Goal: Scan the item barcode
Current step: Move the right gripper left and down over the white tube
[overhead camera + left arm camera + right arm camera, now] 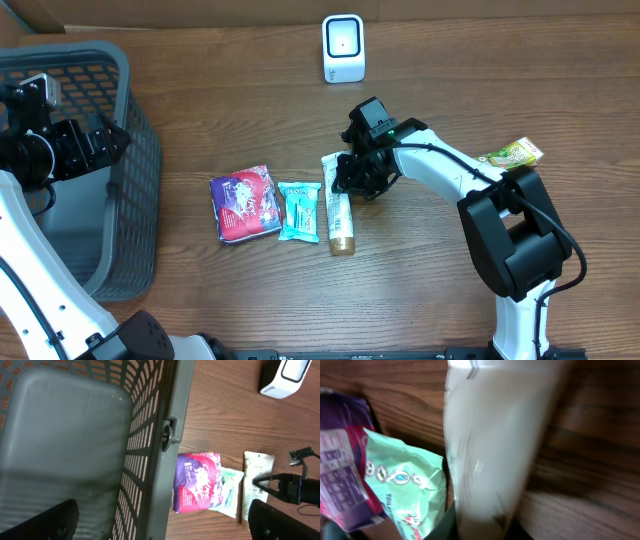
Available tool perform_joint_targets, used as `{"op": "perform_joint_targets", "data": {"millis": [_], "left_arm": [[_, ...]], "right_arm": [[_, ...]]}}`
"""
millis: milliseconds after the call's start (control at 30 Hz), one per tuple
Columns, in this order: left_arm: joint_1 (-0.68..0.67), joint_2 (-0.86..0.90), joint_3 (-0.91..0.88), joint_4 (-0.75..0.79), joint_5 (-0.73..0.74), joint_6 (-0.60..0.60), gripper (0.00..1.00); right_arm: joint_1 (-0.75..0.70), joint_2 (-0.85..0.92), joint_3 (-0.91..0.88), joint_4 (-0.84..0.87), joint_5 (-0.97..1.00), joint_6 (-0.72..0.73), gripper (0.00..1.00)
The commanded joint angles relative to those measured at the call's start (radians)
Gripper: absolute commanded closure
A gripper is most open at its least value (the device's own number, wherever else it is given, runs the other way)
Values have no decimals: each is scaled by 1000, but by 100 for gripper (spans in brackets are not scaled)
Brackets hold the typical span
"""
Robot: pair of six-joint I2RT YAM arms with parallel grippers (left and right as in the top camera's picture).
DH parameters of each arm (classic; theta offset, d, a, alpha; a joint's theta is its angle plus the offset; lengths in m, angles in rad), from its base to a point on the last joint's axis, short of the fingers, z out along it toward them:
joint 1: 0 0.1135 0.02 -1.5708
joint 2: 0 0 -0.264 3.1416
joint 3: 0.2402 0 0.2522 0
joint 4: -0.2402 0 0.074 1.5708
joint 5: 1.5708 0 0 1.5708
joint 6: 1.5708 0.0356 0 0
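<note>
Right wrist view: right hand pinches the white tube beside a green "TOILE" packet; left hand gapes wide.

The right arm, at the right of the overhead frame, is built of smooth white shells joined by bulky black joint housings, the largest a black block toward the lower right. A thin black cable runs along its white forearm, and a small green light glows on the black wrist unit. The left arm, down the left edge, has the same white shells, black motor housings and a looping black cable. In the left wrist view its fingers show as rounded matte black tips in the lower corners.
</note>
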Motion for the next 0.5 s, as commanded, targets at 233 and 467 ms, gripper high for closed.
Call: {"op": "perform_joint_targets", "data": {"millis": [233, 467], "left_arm": [[-2, 6, 2, 1, -2, 3, 0], [-2, 6, 2, 1, -2, 3, 0]], "right_arm": [[-74, 1, 47, -84, -63, -89, 88], [-171, 0, 69, -156, -93, -204, 79]]}}
